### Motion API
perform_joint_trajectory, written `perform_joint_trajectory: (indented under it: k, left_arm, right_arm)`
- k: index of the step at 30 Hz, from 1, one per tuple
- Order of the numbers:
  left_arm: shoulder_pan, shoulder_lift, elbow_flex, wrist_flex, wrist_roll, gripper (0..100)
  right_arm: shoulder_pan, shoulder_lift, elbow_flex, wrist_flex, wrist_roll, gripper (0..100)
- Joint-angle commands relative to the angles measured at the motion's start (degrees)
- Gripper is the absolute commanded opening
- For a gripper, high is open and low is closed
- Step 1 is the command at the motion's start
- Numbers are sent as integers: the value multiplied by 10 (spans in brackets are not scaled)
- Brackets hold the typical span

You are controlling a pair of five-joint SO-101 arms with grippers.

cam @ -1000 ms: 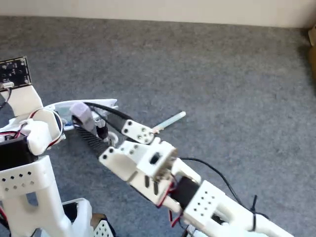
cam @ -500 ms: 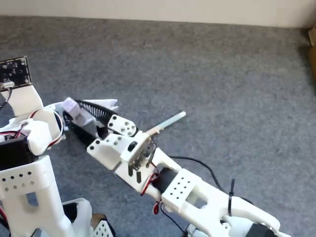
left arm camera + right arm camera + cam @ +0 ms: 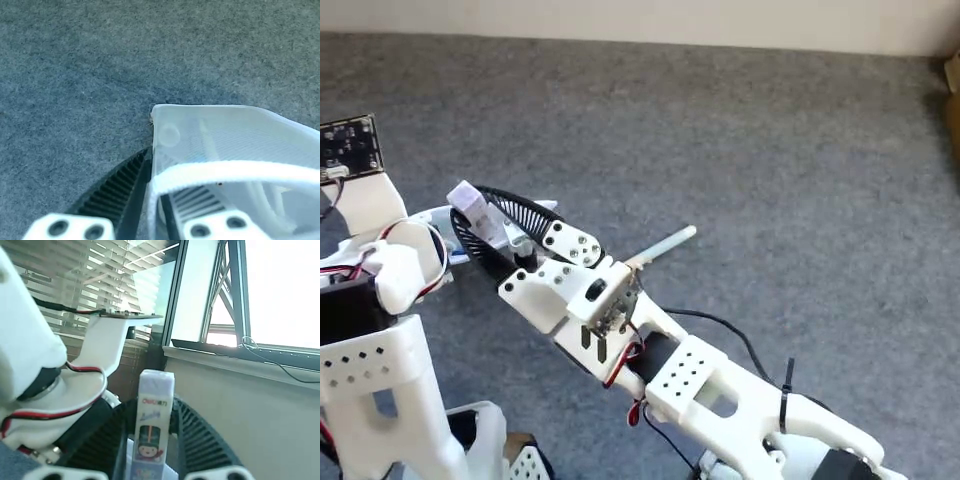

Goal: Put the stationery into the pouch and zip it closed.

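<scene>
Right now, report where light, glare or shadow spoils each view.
Right wrist view: glare from the window behind the eraser, leaving the right claw dark. Left wrist view: a dark shadow on the carpet beside the bright pouch. High view: even light, soft shadow under the right arm.

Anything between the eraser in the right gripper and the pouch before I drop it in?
Nothing visible. The right gripper holds the eraser right by the pouch, which the left gripper clamps at one edge. The left arm stands close beside, not between. I cannot tell how wide the pouch's mouth is open.
</scene>
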Motion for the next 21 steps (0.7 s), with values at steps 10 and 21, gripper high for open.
perform_joint_trajectory:
  k: [10,21]
  left_arm:
    - [-4,7,2,-10,-4,7]
    - [-4,7,2,-10,-4,7]
  right_arm:
    - [7,89,-22,-18,-1,7]
    - [4,91,-18,-18,-1,124]
